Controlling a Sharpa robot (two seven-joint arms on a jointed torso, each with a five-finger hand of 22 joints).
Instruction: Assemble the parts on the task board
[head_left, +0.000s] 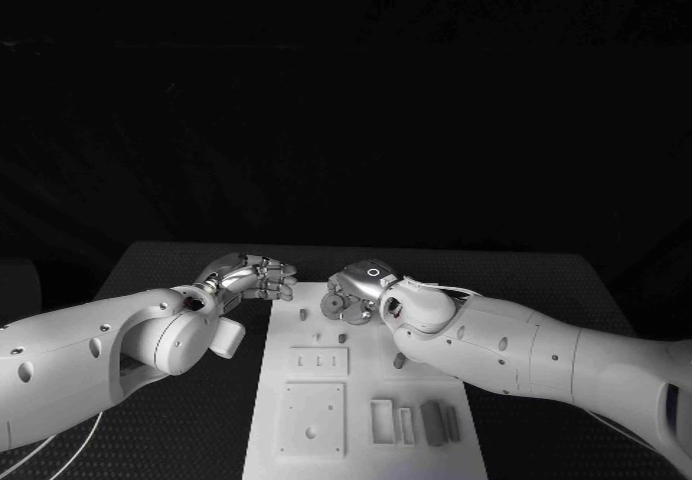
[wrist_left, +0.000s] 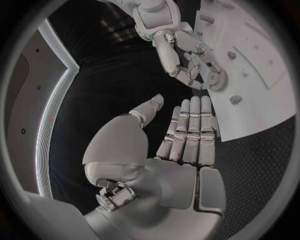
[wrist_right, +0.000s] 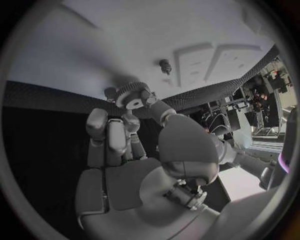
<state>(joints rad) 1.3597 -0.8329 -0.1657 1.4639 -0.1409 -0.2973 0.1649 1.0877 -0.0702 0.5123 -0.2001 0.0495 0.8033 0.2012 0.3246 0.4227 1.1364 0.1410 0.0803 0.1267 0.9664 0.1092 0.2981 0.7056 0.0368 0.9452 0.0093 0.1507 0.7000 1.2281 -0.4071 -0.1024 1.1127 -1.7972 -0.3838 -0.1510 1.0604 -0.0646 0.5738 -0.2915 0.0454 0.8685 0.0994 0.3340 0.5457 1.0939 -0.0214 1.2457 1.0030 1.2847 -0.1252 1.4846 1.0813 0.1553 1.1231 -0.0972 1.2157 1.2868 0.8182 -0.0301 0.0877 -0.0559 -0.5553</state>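
The white task board (head_left: 368, 378) lies in the middle of the black table. My right hand (head_left: 364, 285) hovers over the board's far end and pinches a small toothed gear (head_left: 340, 306) between thumb and fingertips. The right wrist view shows that gear (wrist_right: 133, 97) close to the board (wrist_right: 112, 45), near a small upright peg (wrist_right: 165, 65). My left hand (head_left: 254, 276) sits just off the board's far left edge and holds nothing. In the left wrist view its fingers (wrist_left: 190, 130) lie straight and side by side with the thumb apart, facing my right hand (wrist_left: 184, 55) and the gear (wrist_left: 216, 78).
On the board are two raised square plates (head_left: 319, 360) (head_left: 312, 418), several grey bars (head_left: 433, 422) at the near right, and small pegs (head_left: 306, 313) at the far end. Dark table mat (head_left: 577, 290) lies on both sides.
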